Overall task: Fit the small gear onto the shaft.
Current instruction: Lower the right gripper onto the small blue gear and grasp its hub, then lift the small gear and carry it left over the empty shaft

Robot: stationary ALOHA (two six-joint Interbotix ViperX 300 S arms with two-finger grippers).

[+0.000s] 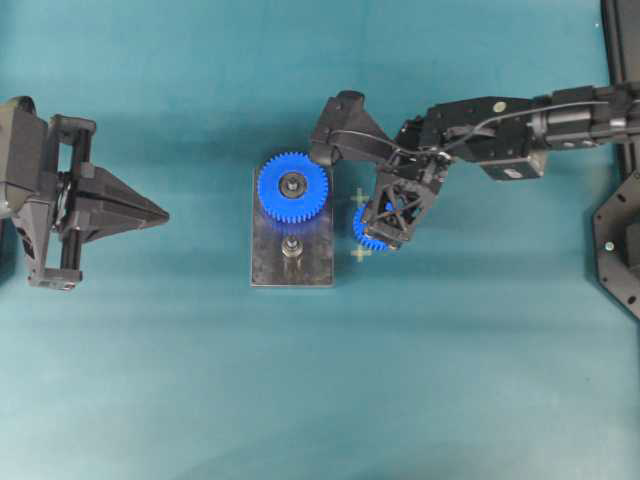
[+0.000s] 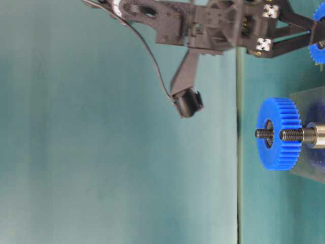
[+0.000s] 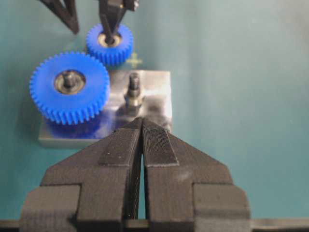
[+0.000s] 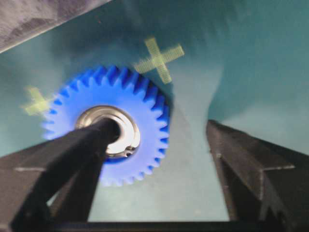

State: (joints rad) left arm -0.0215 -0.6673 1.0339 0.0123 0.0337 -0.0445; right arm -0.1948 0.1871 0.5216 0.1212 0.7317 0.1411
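Reaching down over the small gear (image 1: 368, 232), the right gripper (image 1: 392, 218) has its jaws spread wide, nothing yet grasped. The wrist view shows one finger (image 4: 72, 154) poised over or inside the gear's silver bore, the other finger (image 4: 251, 164) well clear of the toothed rim on the opposite side. The gear lies flat on the green mat, between two yellow cross marks (image 4: 159, 58), just beside the dark plate (image 1: 315, 265). The shaft (image 1: 291, 246) stands bare on that plate, next to the larger gear (image 1: 293, 187) already seated on its own post.

Judgement: the step in hand is the pick. A sound grip calls for pinching the ring wall squarely between bore and teeth, keeping the gear level so the bore can later meet the shaft tip straight. A skewed closure risks tipping the gear or sliding it across the mat.

The left gripper (image 3: 141, 126) hangs idle facing the plate, fingers pressed together, empty.
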